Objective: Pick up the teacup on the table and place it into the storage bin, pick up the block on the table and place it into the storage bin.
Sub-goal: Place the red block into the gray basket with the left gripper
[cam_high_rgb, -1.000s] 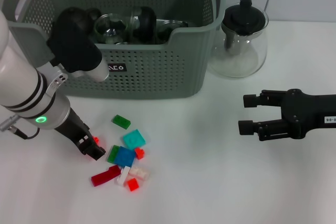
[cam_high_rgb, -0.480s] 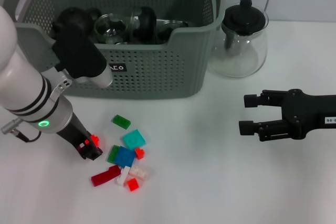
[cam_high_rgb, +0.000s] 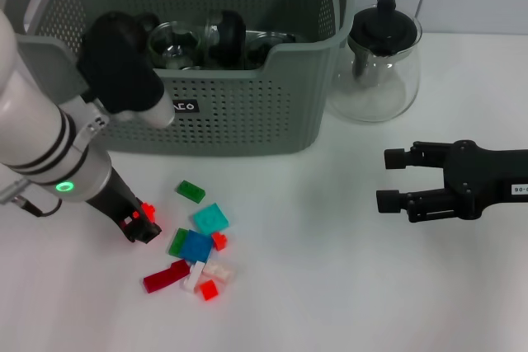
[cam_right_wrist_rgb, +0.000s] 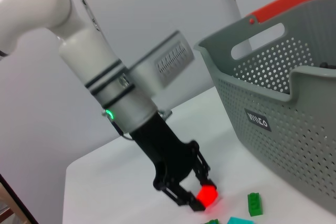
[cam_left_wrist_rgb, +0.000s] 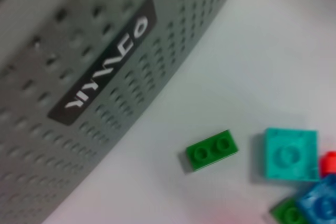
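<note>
My left gripper (cam_high_rgb: 142,224) is shut on a small red block (cam_high_rgb: 148,208), held just above the table to the left of the loose block pile; the right wrist view shows the same left gripper (cam_right_wrist_rgb: 201,198) pinching that red block (cam_right_wrist_rgb: 207,194). Behind it stands the grey-green storage bin (cam_high_rgb: 247,113), with glass teacups (cam_high_rgb: 177,45) lying inside it. No teacup shows on the table. My right gripper (cam_high_rgb: 393,180) hovers open and empty over the table at the right.
On the table lie loose blocks: green (cam_high_rgb: 190,191), teal (cam_high_rgb: 211,218), blue (cam_high_rgb: 196,246), dark red (cam_high_rgb: 166,276), white (cam_high_rgb: 216,270). A glass teapot (cam_high_rgb: 384,63) with a black lid stands right of the bin. The left wrist view shows the bin wall (cam_left_wrist_rgb: 47,35) and the green block (cam_left_wrist_rgb: 211,150).
The left gripper has closed on the small red block. The right arm has not moved.
</note>
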{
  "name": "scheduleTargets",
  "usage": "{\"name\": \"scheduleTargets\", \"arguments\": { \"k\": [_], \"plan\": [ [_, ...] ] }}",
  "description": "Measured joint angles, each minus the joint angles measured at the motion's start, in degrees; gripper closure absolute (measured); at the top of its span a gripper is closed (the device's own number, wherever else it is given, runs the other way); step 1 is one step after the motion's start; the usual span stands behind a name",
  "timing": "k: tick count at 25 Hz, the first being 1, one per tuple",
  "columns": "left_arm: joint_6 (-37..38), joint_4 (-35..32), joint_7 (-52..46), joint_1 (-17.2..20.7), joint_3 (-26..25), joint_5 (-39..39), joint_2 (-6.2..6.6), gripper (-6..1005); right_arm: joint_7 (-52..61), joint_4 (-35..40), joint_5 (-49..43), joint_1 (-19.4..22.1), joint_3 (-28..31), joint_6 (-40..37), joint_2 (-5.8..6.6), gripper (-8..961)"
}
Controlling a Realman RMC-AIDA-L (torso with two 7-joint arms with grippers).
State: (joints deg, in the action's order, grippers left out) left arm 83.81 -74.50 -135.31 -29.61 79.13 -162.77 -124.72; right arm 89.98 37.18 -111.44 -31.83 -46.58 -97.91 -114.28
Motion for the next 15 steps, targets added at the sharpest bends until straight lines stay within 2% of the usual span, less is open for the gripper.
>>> {"name": "scheduleTargets", "arguments": {
  "k": [4,7,9,12,15],
  "plan": [
    [7.8,-7.8,-0.4,0.5,-5.6,6.4,0.06,585,-0.1,0.0,0.0,0.1,0.0,0.0,0.02,9],
    [16.7,-13.6,-0.1,-0.6,-15.2,20.7,0.45,584,-0.1,0.0,0.0,0.1,0.0,0.0,0.05,9],
    [21.6,-16.1,0.7,-2.5,-24.2,32.3,0.88,584,-0.1,0.0,0.0,0.1,0.0,0.0,0.09,9],
    [22.5,-16.0,1.3,-5.3,-30.7,41.7,2.28,583,-0.1,0.0,0.0,0.1,0.0,-0.2,0.12,9],
    [16.9,-14.0,1.3,-8.3,-31.6,43.3,4.28,582,-0.1,0.0,0.0,0.1,0.0,-0.4,0.13,9]
  ]
}}
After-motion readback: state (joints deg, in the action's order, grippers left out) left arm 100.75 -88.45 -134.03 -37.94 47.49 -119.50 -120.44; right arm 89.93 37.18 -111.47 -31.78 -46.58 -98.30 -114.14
